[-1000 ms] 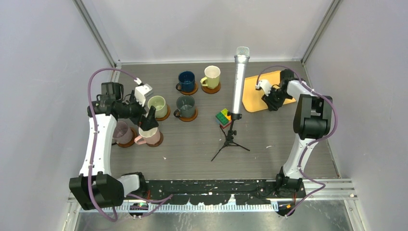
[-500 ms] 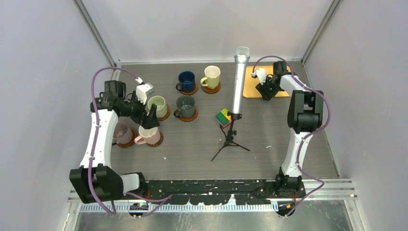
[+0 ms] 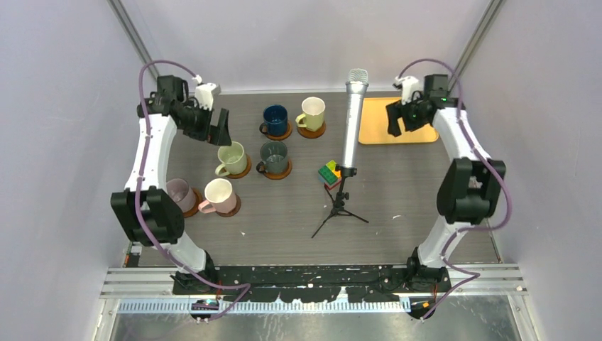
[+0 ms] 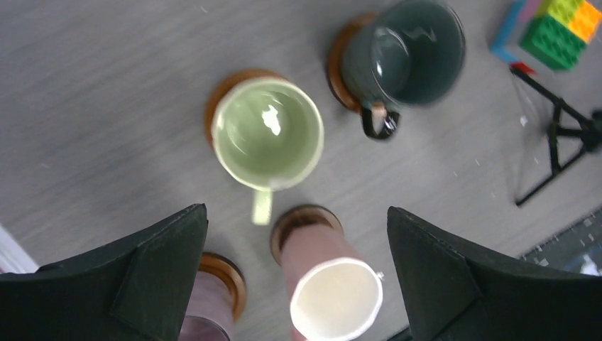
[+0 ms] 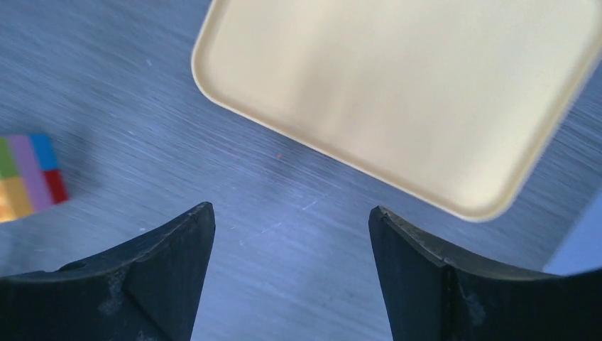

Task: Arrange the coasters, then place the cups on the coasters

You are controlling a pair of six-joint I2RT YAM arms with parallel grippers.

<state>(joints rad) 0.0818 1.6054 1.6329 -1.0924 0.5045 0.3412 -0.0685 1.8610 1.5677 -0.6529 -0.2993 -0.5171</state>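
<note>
Left gripper (image 3: 216, 130) open, empty | pale green ceramic mug (image 3: 232, 155) on round brown wooden coaster (image 4: 221, 87) below it, left arm nearer | right gripper (image 3: 399, 118) open, well apart

**Four cups on coasters beneath a spread pincer**

The left pincer (image 4: 294, 213) hangs over the grey tabletop (image 4: 106, 106), its dark fingers (image 4: 142, 284) wide apart with nothing between them. Below sits a pale green cup (image 4: 268, 135) on a brown coaster (image 4: 226, 82). Up and to the right, a dark grey-green cup (image 4: 408, 53) stands on a second coaster (image 4: 339, 57). Nearer, a pink cup (image 4: 334, 298), white inside, is on a third coaster (image 4: 307, 215). Beside the left finger is what looks like a mauve cup (image 4: 204, 312), partly hidden. Coloured blocks (image 4: 564, 25) and tripod legs (image 4: 561, 142) are at far right.
</note>
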